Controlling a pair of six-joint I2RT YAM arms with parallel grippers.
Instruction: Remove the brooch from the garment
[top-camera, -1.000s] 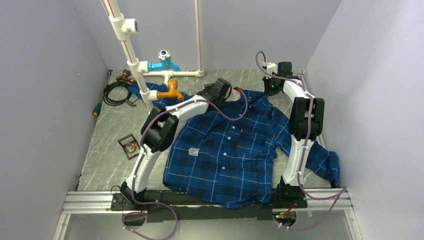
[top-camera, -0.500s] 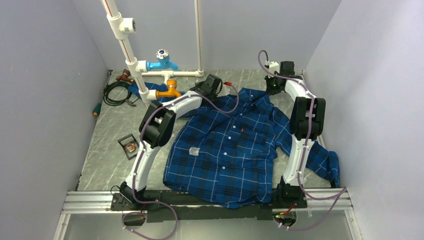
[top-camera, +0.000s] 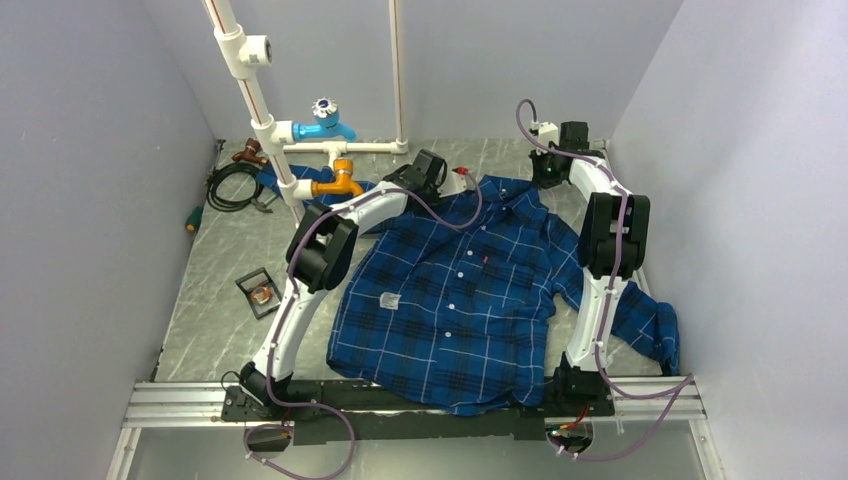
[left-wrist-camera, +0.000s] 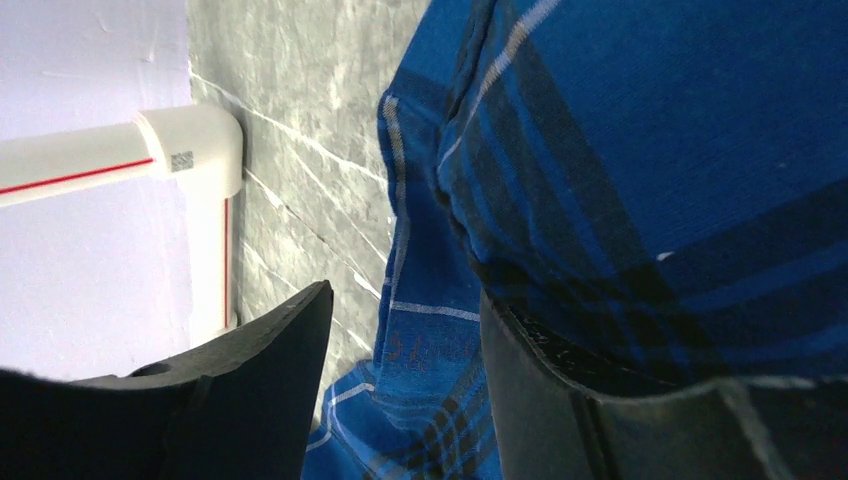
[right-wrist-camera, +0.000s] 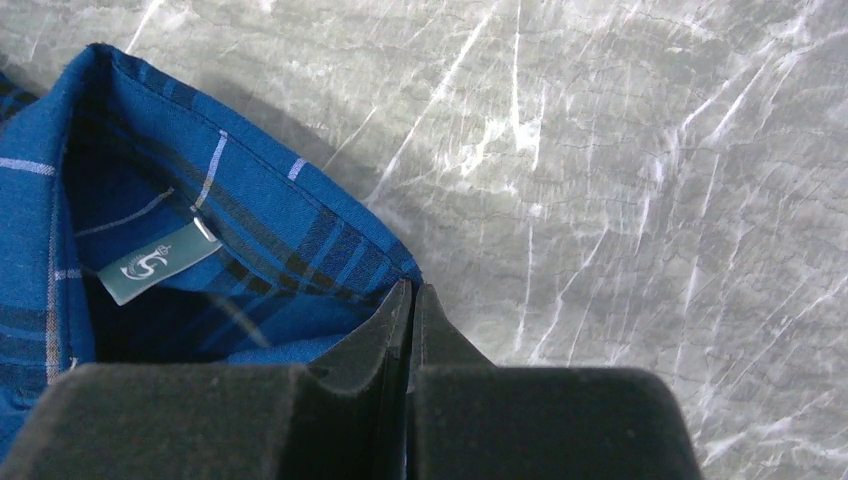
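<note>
A: Top view, go.
B: Large blue plaid button-up shirt (top-camera: 460, 300) is spread on the grey marbled counter (top-camera: 210, 270). The small round bronze brooch (top-camera: 263, 294) with a paler centre looks already off. It sits in a black square tray (top-camera: 250, 283), well apart to the left.
A: Pincers?
B: Left pincer (top-camera: 460, 181) is at the shoulder and right pincer (top-camera: 546, 178) is at the collar.
A: Left wrist view?
B: Released, jaws apart, plaid draped over one finger. I'd lift straight up so the cloth isn't dragged.
A: Right wrist?
B: Clenched at the collar edge near a teal label (right-wrist-camera: 160, 262). Can't tell if cloth's pinched.
</note>
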